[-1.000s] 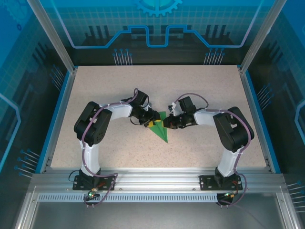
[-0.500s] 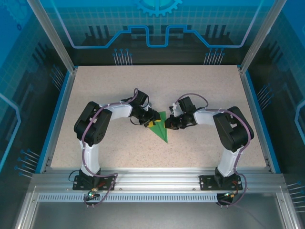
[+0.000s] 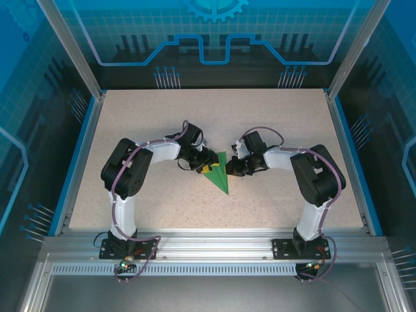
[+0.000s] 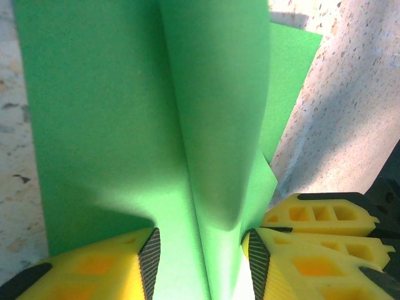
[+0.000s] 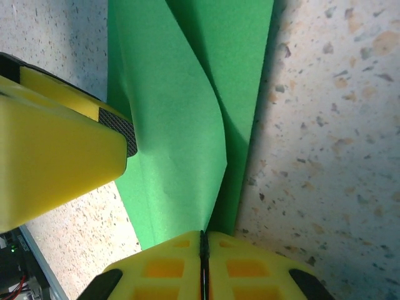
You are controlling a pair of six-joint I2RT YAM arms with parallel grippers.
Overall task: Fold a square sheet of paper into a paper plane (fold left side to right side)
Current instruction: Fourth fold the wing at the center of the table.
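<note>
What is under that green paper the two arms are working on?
The green paper lies on the speckled table, which shows all around it. Under its raised flap, more of the same paper shows. Whatever sits directly beneath the paper is covered.

My left tool (image 3: pixel 207 167) and right tool (image 3: pixel 228 170) crowd together at the paper plane (image 3: pixel 221 179), no passing between them. Open table (image 3: pixel 273 123) all round, widest on the far half. Frame posts (image 3: pixel 73 49) bound the sides.

Matte green paper plane (image 4: pixel 206 125), matte speckled table (image 4: pixel 350 112), left tool (image 4: pixel 203 253) of yellow plastic, black textured pads (image 4: pixel 150 257).
</note>
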